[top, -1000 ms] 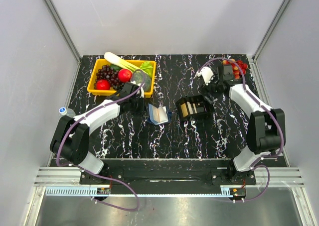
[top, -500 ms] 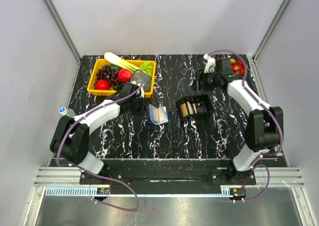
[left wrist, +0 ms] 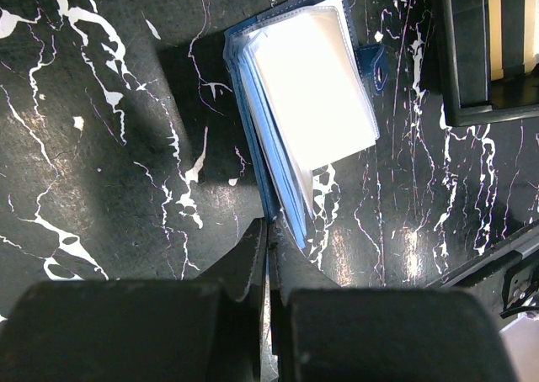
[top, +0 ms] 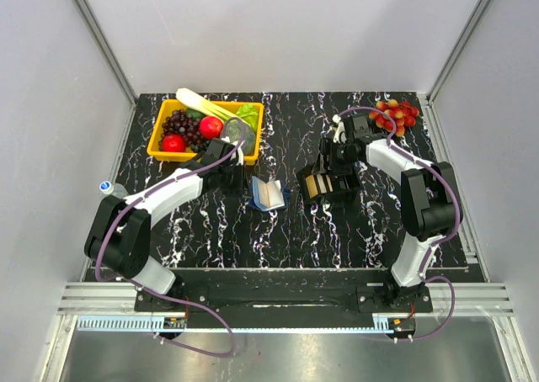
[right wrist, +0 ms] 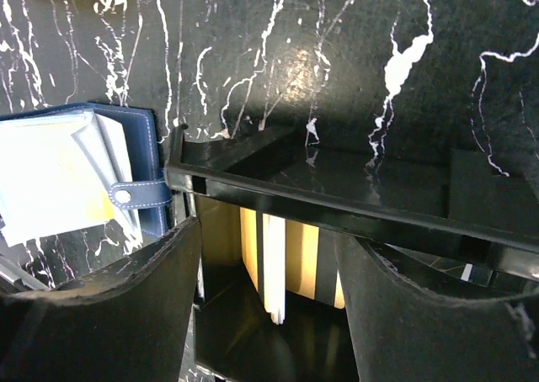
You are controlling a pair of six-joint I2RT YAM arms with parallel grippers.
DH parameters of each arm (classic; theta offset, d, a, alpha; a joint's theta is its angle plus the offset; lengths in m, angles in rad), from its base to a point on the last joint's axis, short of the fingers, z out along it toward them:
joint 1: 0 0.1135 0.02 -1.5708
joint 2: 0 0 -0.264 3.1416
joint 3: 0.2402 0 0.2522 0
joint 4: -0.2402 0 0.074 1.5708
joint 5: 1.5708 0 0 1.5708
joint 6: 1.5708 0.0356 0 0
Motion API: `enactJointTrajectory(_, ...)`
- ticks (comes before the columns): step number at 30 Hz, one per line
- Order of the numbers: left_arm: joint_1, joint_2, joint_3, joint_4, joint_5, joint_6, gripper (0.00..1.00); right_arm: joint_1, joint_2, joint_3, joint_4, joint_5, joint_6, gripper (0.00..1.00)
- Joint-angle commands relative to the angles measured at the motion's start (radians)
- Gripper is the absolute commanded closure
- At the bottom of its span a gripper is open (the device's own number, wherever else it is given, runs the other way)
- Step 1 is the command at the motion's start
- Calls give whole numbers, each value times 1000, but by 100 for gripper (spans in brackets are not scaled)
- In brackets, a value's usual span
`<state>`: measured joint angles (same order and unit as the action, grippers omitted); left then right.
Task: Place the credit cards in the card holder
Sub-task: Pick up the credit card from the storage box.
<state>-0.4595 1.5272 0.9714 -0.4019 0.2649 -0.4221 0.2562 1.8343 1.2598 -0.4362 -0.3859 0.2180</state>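
Black fingers of my left gripper (left wrist: pixel 268 235) are pressed flat together, only a hairline between them. The tips sit right at the near end of the card holder's (left wrist: pixel 290 104) spine and touch it as far as I can see. I can't tell if a cover edge is pinched in there. The holder lies open on the marbled black table (left wrist: pixel 101 146), dark blue cover down and clear pockets fanned up, the top pocket washed white by glare. Its snap strap sticks out toward the black tray (left wrist: pixel 459 62).

My right gripper (right wrist: pixel 268 235) stands wide, one finger either side of the credit cards (right wrist: pixel 271 268). The cards stand on edge inside the tray, tan ones with a white one between them, just past the fingertips. I can't tell if a pad touches them. A tray wall crosses the view just beyond the tips. The holder is just beside the tray, apart from it.

Overhead: the holder is mid-table between the arms with the tray just to its right. A yellow basket (top: pixel 154 149) of fruit and veg sits behind the left arm, a red fruit cluster (top: pixel 396 115) at the far right corner, and a bottle (top: pixel 108 187) at the left table edge.
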Motion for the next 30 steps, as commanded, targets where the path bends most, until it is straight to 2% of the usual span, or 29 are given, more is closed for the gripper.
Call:
enactJointTrajectory(1,4,1,9,17,16,8,100,5,5,-23,45,39,43,30)
enactJointTrajectory(13,4,1,9,15,14,8,100,34,68,-13,70,-63,78,31)
enactJointTrajectory(21,4,8,10,18,23,6,100,66,22,4,79,-154,92,33)
enactJointTrajectory(30,4,11,12,20,27,5,100,98,-21,3,51,-183,93,35)
